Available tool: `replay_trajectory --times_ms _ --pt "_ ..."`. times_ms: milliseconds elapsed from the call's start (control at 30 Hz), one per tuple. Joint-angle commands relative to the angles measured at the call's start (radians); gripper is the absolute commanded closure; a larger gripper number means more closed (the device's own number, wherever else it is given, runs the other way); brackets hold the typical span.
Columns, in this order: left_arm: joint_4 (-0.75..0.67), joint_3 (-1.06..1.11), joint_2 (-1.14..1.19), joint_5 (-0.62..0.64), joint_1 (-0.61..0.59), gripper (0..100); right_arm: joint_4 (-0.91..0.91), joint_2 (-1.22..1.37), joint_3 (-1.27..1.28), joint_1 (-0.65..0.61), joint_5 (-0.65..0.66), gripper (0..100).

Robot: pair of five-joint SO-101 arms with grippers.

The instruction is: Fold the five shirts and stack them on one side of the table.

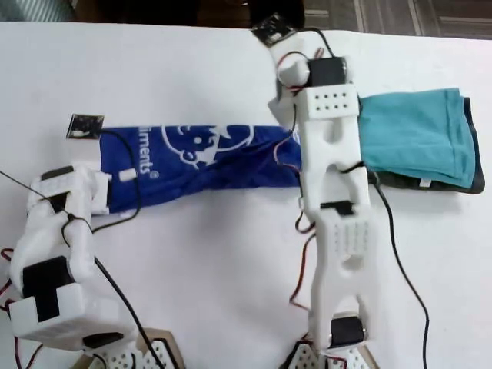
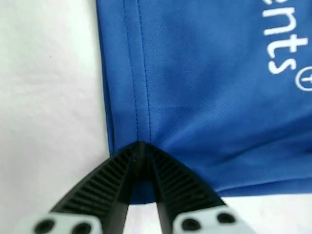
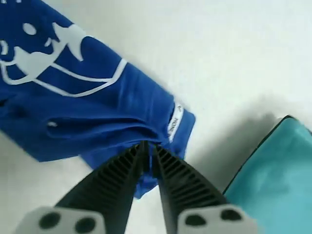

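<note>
A blue shirt (image 1: 200, 165) with white print lies folded into a long band across the middle of the white table (image 1: 215, 261). My left gripper (image 2: 140, 146) is shut on the hem end of the blue shirt (image 2: 204, 97), at the band's left end under the left arm (image 1: 61, 223). My right gripper (image 3: 147, 146) is shut and empty above the collar end of the blue shirt (image 3: 87, 112), beside its white label. At the right, a folded teal shirt (image 1: 419, 134) rests on a dark folded shirt (image 1: 477, 181); the teal shirt (image 3: 273, 180) lies just beyond my right gripper.
The right arm (image 1: 334, 192) stretches across the table between the blue shirt and the stack. Dark floor lies past the table's far edge (image 1: 154, 24). Bare white tabletop lies in front of the blue shirt.
</note>
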Motion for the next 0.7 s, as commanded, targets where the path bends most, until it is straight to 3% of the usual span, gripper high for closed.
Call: replay_trajectory --times_ms 0,100,233,667 --pt "-0.012 -0.004 -0.003 0.008 -0.014 97 0.021 -0.300 0.433 -0.090 -0.023 97.8" --pt "-0.012 -0.004 -0.003 0.008 -0.014 97 -0.071 -0.392 0.726 -0.125 -0.025 97.8" --pt "-0.012 -0.004 -0.003 0.008 -0.014 97 -0.255 -0.421 0.928 -0.105 -0.025 97.8" --pt "-0.012 -0.004 -0.003 0.008 -0.014 97 -0.682 -0.404 1.030 -0.097 -0.025 97.8"
